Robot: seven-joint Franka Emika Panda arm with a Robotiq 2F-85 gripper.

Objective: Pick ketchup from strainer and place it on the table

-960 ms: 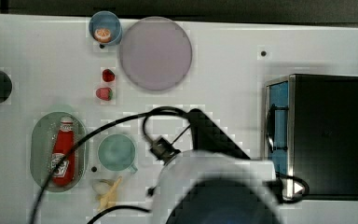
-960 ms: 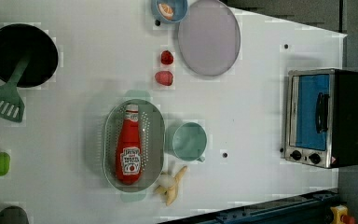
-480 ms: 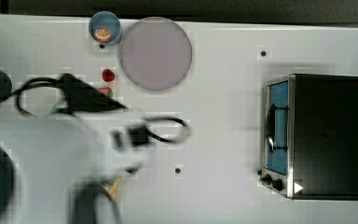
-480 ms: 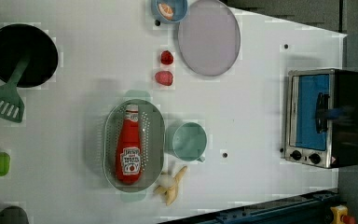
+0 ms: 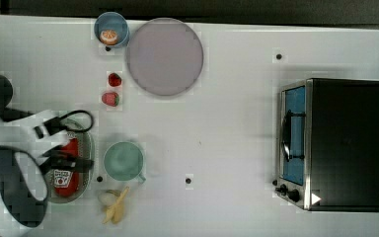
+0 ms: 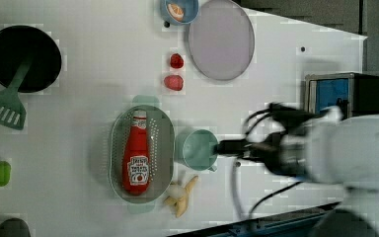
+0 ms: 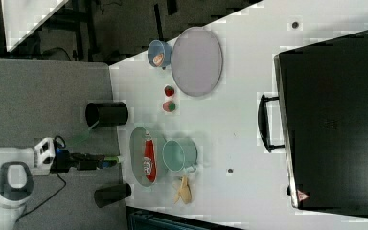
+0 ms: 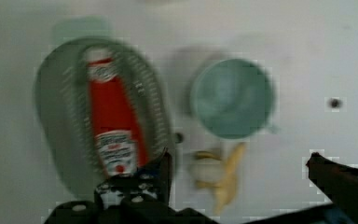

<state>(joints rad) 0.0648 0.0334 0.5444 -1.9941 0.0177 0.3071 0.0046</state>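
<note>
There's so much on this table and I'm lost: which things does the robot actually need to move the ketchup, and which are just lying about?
Needed: ketchup, strainer it lies in, table, the open tool.

Lying about: green cup, banana, two strawberries, plate, blue bowl, toaster oven, black container, spatula.

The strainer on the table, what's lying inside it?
A red ketchup bottle lies flat along the strainer, white cap toward the strawberries. The perforated floor directly beneath the bottle is covered.
</note>
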